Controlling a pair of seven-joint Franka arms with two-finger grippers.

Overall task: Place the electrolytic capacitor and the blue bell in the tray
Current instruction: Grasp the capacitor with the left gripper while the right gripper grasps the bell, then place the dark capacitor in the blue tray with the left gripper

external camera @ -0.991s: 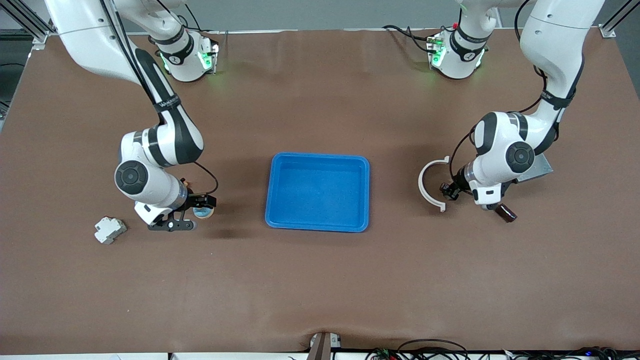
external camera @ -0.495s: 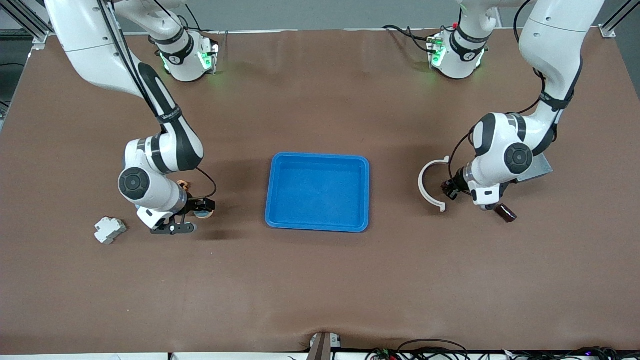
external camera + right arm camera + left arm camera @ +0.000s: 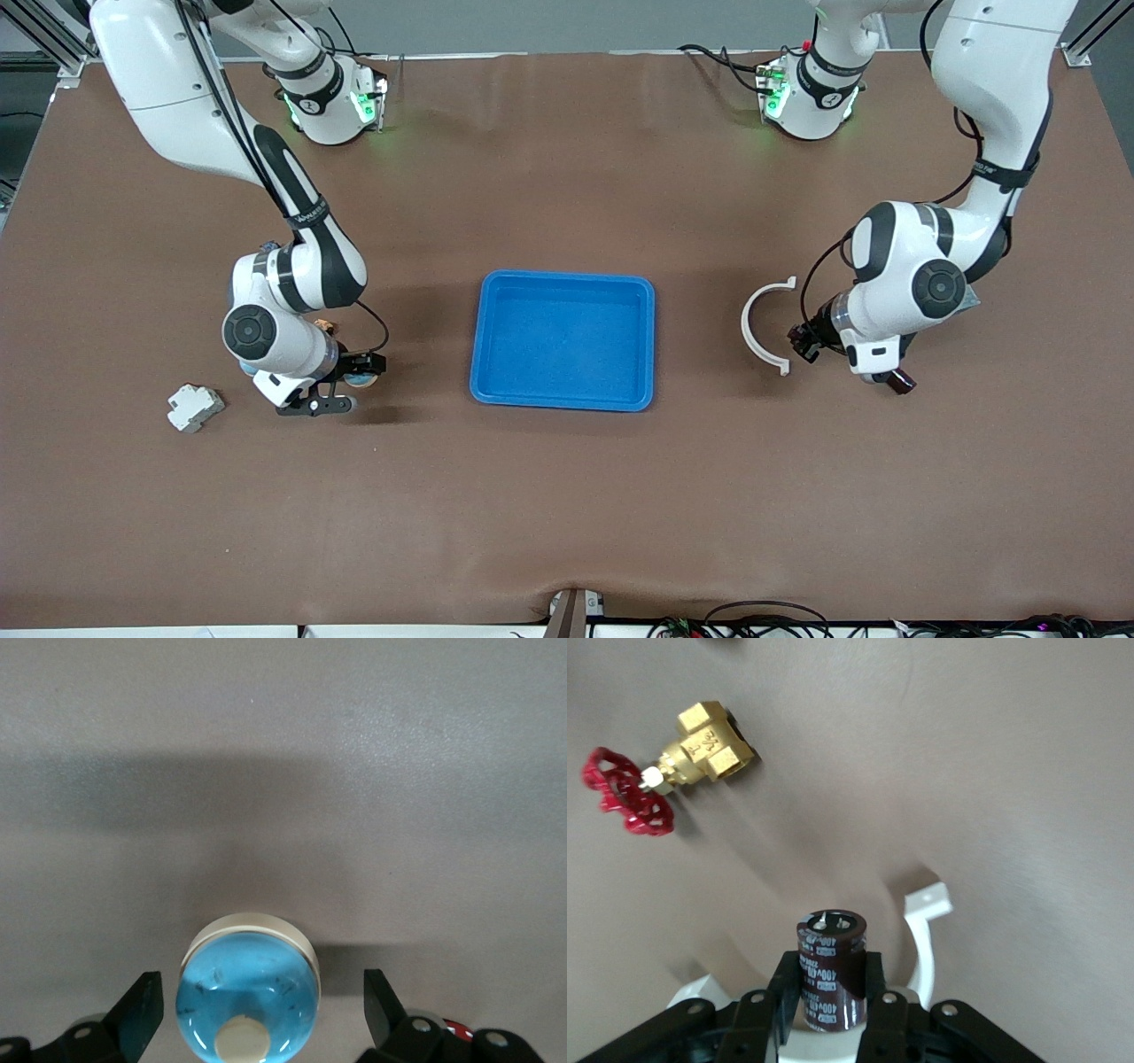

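Gripping capacitor [image 3: 831, 967], left end effector [image 3: 829, 992]; front view hides grasp.

A wide bench [image 3: 567, 496] covered in a matte brown sheet fills almost the whole front view. A grey floor runs along the upper edge of the frame. Aluminium frame rails [image 3: 40, 35] show in the upper left corner, and another in the upper right. Along the bottom edge lie tangled cables [image 3: 762, 620], possibly beside a small bracket at bottom centre.
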